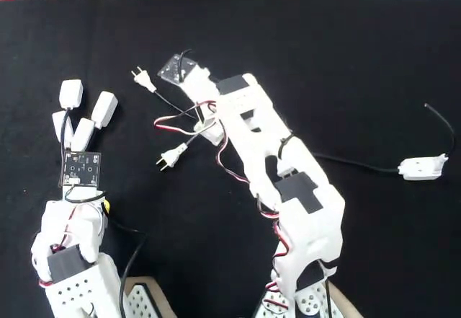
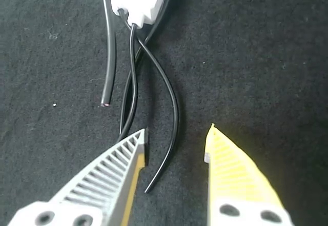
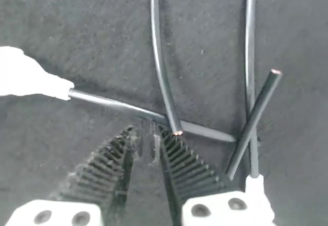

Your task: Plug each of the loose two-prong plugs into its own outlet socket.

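Left pincer (image 2: 177, 128) gapes empty over cords (image 2: 173, 108) from the clustered outlet sockets (image 1: 79, 112), seemingly ready to steady them, as the right pincer (image 3: 148, 130), barely parted and empty, hovers over cables (image 3: 160, 67) of the loose plugs (image 1: 169, 161) on the counter (image 1: 346, 58).

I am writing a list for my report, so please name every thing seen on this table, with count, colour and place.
cloth: one, black, covering the table.
outlet sockets: four, white, on black cords, clustered at the left.
lone socket: one, white, on a black cord, far right.
two-prong plugs: at least three, white, on black cords, centre, beside and under the right arm.
left pincer: one, a grey and a yellow finger, open, over the socket cords.
right pincer: one, dark fingers, over crossing cords.
left arm, right arm: two, white, near edge.
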`<move>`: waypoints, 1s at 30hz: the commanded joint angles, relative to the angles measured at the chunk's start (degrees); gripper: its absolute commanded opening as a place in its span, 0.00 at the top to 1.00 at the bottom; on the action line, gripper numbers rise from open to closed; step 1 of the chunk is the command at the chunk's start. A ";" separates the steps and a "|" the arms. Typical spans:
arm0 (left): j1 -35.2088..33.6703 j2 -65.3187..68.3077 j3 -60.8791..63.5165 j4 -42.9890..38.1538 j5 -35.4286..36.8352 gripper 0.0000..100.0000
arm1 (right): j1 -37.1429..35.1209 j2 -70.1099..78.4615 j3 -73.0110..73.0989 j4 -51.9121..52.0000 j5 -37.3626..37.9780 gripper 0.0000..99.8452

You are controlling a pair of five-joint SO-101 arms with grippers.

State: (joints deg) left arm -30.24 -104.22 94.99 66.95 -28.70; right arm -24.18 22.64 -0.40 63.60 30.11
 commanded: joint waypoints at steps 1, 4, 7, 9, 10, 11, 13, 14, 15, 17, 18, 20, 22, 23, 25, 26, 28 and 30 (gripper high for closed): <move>-0.75 -0.09 -0.22 -0.88 -0.44 0.81 | 0.79 -2.42 -5.76 7.30 -8.53 0.94; -0.75 -0.09 -0.22 -0.88 -0.44 0.81 | 0.35 -4.18 -7.60 14.07 -17.05 0.89; -0.75 -0.09 -0.22 -0.88 -0.44 0.81 | -0.88 -4.79 -9.10 19.78 -26.90 0.87; -0.75 -0.09 -0.22 -0.88 -0.44 0.81 | -2.29 -4.62 -8.92 20.92 -35.16 0.87; -0.75 -0.09 -0.22 -0.88 -0.44 0.81 | -2.99 -4.35 -8.92 20.92 -40.09 0.87; -0.75 -0.09 -0.22 -0.88 -0.44 0.81 | -4.04 -3.91 -9.27 20.84 -45.27 0.87; -0.75 -0.09 -0.22 -0.88 -0.44 0.81 | -6.51 -2.86 -9.36 18.73 -54.68 0.87; -0.75 -0.09 -0.22 -0.88 -0.44 0.81 | -7.82 -2.42 -9.27 17.67 -57.76 0.87; -0.75 -0.09 -0.22 -0.88 -0.44 0.81 | -9.05 -1.98 -9.27 16.44 -59.60 0.87; -0.75 -0.09 -0.22 -0.88 -0.44 0.81 | -11.78 -0.92 -9.01 13.27 -61.54 0.87; -0.75 -0.09 -0.22 -0.88 -0.44 0.81 | -12.84 -0.40 -9.01 11.69 -62.07 0.87; -0.75 -0.09 -0.22 -0.88 -0.44 0.81 | -14.59 0.75 -8.92 8.79 -64.18 0.87; -0.84 -0.09 -0.22 -0.88 -0.44 0.81 | -15.65 1.98 -8.92 6.86 -67.08 0.87; -1.54 -0.09 -0.22 -0.88 -0.44 0.81 | -15.74 2.68 -8.92 5.98 -68.66 0.87; -2.86 -0.18 -0.40 -0.88 -0.44 0.81 | -15.82 3.91 -9.10 4.13 -71.56 0.87; -3.12 -0.18 -0.40 -0.88 -0.44 0.81 | -15.74 4.53 -9.19 3.34 -72.62 0.87; -3.21 -0.18 -0.48 -0.88 -0.44 0.81 | -15.74 5.76 -8.92 2.02 -73.85 0.87; -3.38 -0.18 -0.57 -0.88 -0.35 0.81 | -15.82 7.08 -8.92 1.85 -74.20 0.87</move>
State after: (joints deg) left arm -32.79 -104.22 94.99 66.95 -28.70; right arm -39.30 28.70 -6.81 67.12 -42.33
